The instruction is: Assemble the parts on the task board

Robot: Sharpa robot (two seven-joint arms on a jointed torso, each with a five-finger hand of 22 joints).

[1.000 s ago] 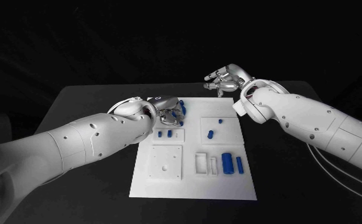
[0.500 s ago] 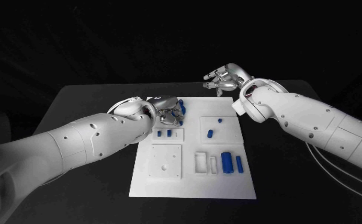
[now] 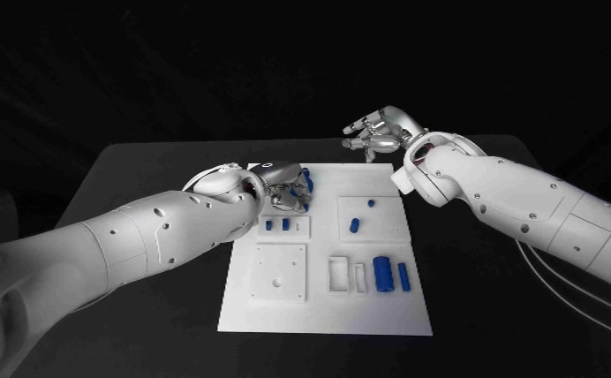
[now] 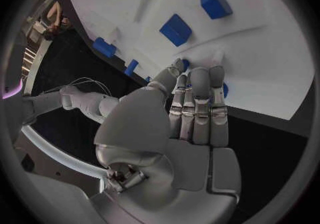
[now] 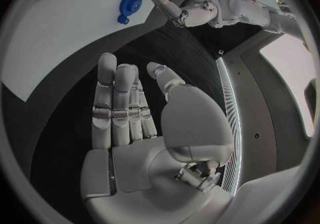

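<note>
The left robot hand (image 3: 288,185) reaches over the task board (image 3: 328,311), fingertips on a blue part (image 4: 223,90), grasp unclear. The right robot hand (image 3: 377,137) waits open above the worktop (image 3: 153,166), holding nothing.

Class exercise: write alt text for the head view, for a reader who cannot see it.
A white task board lies on a black table with small blue parts on it. The left hand reaches down at the board's far left corner; the right hand hovers empty beyond its far edge.
</note>
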